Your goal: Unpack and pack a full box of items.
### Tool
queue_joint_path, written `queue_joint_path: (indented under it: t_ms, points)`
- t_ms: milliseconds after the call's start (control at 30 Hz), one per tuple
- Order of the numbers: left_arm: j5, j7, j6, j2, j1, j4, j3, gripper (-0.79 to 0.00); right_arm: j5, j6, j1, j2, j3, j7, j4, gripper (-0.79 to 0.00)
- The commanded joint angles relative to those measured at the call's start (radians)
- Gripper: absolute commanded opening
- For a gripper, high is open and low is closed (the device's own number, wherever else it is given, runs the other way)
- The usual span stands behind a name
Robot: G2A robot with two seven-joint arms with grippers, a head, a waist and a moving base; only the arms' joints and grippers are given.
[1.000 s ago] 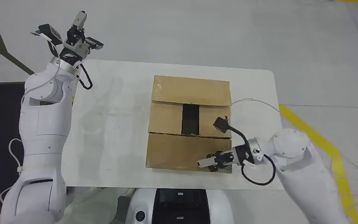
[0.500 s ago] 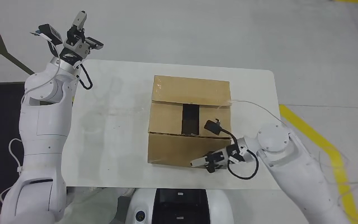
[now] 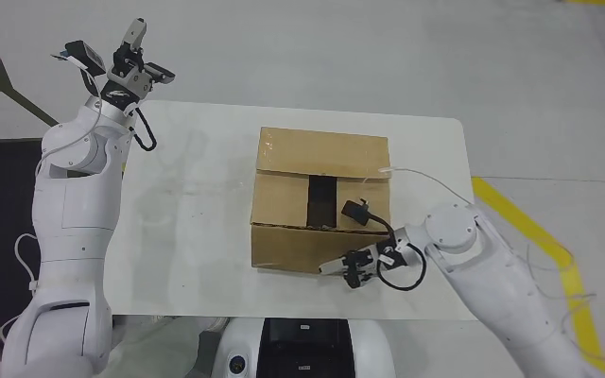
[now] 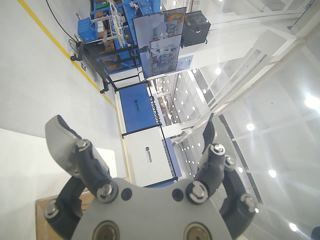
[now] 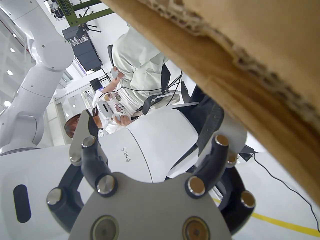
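Note:
A brown cardboard box (image 3: 319,157) stands mid-table, its two long flaps folded down with a dark gap (image 3: 321,200) between them. My right gripper (image 3: 331,268) is at the front edge of the near flap (image 3: 291,248), fingers open. In the right wrist view the right gripper (image 5: 150,126) sits just under the flap's ragged edge (image 5: 225,58), with nothing between its fingers. My left gripper (image 3: 135,34) is held up beyond the table's far left corner, open and empty. The left wrist view has the left gripper (image 4: 135,131) facing the room, with a box corner (image 4: 42,206) below it.
The white table (image 3: 189,236) is bare to the left of the box. A thin white wire (image 3: 430,177) lies by the box's right side. A yellow floor line (image 3: 529,227) runs past the table's right end.
My right gripper has slid left along the near flap's front edge and in toward the box. That edge now looks lower. The left arm has not moved.

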Motion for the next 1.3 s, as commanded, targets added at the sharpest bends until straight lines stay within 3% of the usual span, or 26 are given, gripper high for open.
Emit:
queue_joint_path:
  t_ms: [0,600,1000,1267]
  points:
    - [0.0,0.0,0.0,0.0,0.0,0.0,0.0,0.0,0.001,0.001,0.005,0.0,-0.008,-0.001,0.007,0.0]
    - [0.0,0.0,0.0,0.0,0.0,0.0,0.0,0.0,0.056,-0.044,0.021,0.007,-0.023,-0.014,-0.009,0.0]
    - [0.0,0.0,0.0,0.0,0.0,0.0,0.0,0.0,0.262,-0.122,-0.087,0.036,0.194,-0.153,-0.061,0.0]
    - [0.0,0.0,0.0,0.0,0.0,0.0,0.0,0.0,0.306,-0.185,-0.197,0.061,0.374,-0.243,-0.092,0.0]
